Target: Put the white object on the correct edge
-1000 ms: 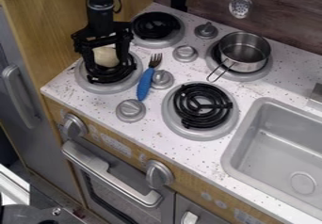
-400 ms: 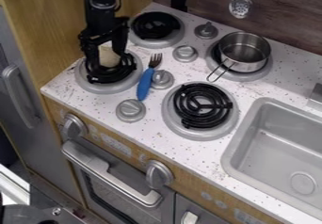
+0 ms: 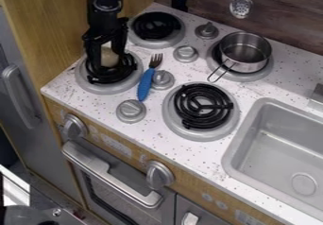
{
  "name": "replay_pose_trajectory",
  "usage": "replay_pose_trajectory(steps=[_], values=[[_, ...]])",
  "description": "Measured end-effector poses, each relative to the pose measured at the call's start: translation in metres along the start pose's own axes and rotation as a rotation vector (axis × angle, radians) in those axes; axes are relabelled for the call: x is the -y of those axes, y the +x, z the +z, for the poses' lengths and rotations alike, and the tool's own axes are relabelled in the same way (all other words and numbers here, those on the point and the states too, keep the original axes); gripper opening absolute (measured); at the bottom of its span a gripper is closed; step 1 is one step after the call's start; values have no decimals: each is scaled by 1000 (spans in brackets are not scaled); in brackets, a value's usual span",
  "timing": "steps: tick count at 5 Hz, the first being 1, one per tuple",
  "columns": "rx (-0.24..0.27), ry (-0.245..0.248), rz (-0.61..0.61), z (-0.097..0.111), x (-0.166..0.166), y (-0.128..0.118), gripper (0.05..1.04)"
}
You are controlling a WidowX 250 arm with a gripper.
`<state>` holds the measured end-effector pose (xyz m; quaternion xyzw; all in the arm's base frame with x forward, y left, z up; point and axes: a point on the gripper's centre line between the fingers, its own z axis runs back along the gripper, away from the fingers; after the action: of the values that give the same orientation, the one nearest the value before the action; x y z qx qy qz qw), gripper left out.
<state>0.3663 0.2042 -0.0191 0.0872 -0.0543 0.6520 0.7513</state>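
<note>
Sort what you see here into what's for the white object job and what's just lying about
For the job:
- white object
- gripper
- burner under them

Just about:
- blue-handled fork
- metal pot
- hanging slotted spoon

Near the pincer (image 3: 108,64), a blue-handled fork with dark tines (image 3: 146,83) bars a low sideways pass; above it, passage is open. Behind the pincer rises a tan wooden panel (image 3: 60,28).
</note>
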Motion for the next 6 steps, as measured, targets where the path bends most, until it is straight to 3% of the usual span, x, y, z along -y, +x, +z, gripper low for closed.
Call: replay_pose_trajectory(steps=[1, 2, 4, 5, 6], values=[[58, 22, 37, -5, 7, 9, 997], [85, 41, 78, -7, 10, 14, 997], [81, 81, 57, -24, 19, 14, 977], [84, 67, 24, -25, 17, 11, 897], [58, 11, -124, -15, 12, -2, 896]])
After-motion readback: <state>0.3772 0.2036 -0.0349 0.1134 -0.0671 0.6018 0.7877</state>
